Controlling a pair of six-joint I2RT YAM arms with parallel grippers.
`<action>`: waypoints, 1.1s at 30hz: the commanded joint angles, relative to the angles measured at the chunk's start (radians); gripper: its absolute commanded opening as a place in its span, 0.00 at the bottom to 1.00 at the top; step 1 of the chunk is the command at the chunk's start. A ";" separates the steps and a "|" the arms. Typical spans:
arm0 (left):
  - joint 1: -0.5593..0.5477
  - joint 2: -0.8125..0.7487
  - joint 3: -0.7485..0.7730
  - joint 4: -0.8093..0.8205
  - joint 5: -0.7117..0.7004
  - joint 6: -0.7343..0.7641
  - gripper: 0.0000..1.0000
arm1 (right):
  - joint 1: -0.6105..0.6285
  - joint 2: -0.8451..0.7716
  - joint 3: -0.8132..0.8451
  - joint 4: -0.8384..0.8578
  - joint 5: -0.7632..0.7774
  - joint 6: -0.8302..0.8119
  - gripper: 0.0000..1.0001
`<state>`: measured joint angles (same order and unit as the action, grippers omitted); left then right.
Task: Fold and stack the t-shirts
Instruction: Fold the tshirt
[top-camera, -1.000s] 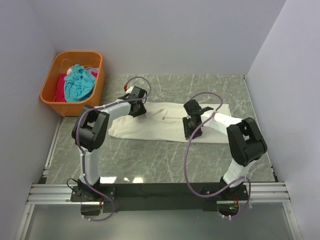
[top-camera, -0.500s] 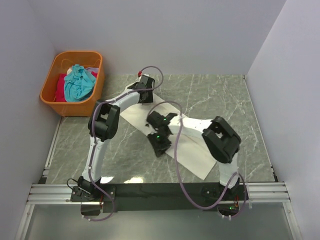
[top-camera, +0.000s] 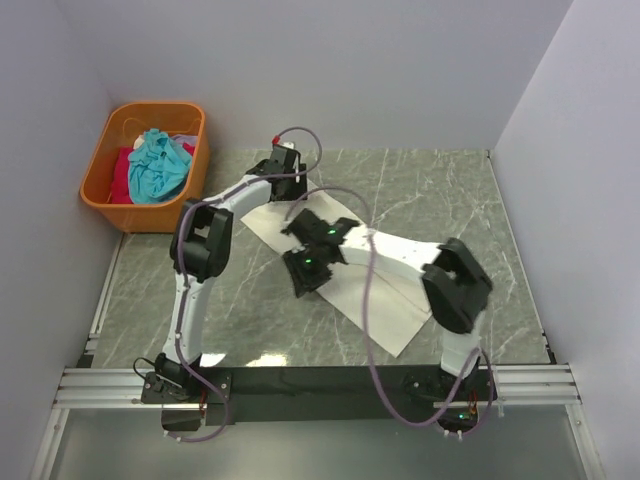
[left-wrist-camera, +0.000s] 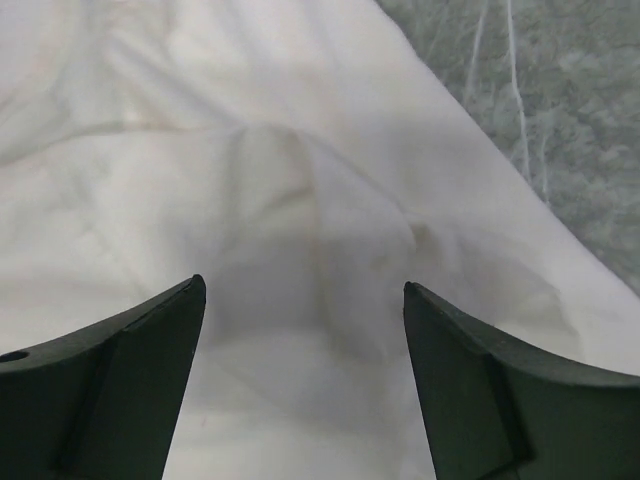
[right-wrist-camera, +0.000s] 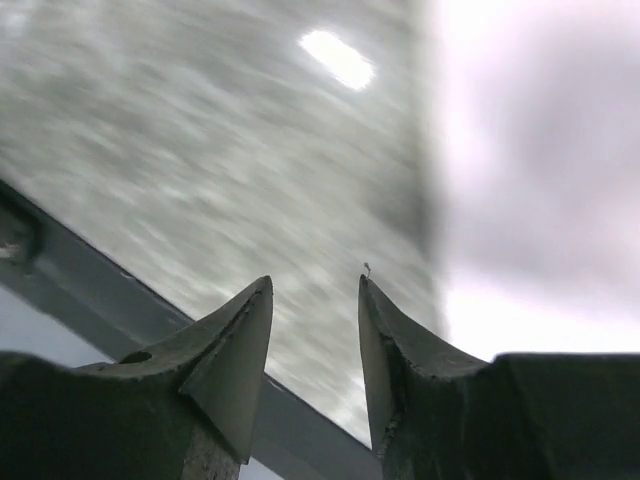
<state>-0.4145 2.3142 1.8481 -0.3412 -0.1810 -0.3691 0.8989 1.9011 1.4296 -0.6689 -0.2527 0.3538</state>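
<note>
A large cream t-shirt (top-camera: 385, 290) lies flat, running diagonally from the far left to the near right of the table. My left gripper (top-camera: 283, 185) hovers over its far end. In the left wrist view the left gripper (left-wrist-camera: 300, 285) is open wide and empty, with rumpled cream cloth (left-wrist-camera: 300, 190) under it. My right gripper (top-camera: 300, 285) is at the shirt's left edge. In the right wrist view the right gripper (right-wrist-camera: 315, 280) has its jaws a little apart with nothing between them, over blurred table. A teal t-shirt (top-camera: 157, 163) and a red one (top-camera: 122, 175) lie in the basket.
The orange plastic basket (top-camera: 196, 150) stands at the far left corner, on the marble top. Grey walls close in the left, far and right sides. A black and metal rail (top-camera: 320, 380) runs along the near edge by the arm bases.
The cream shirt has swung from lying crosswise to lying diagonally. My right gripper moved left and nearer, to the shirt's left edge. My left gripper moved farther back.
</note>
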 joint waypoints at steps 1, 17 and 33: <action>0.008 -0.231 -0.056 0.038 -0.023 -0.096 0.86 | -0.078 -0.178 -0.127 -0.030 0.128 -0.036 0.47; -0.063 -0.403 -0.398 -0.058 -0.060 -0.427 0.70 | -0.173 -0.200 -0.356 -0.040 0.194 -0.113 0.46; -0.030 -0.058 -0.181 -0.136 -0.104 -0.260 0.65 | -0.032 0.071 -0.121 -0.124 -0.035 -0.138 0.35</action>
<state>-0.4690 2.1796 1.6432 -0.4500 -0.2798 -0.7094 0.8177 1.9030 1.2560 -0.8013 -0.1860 0.2333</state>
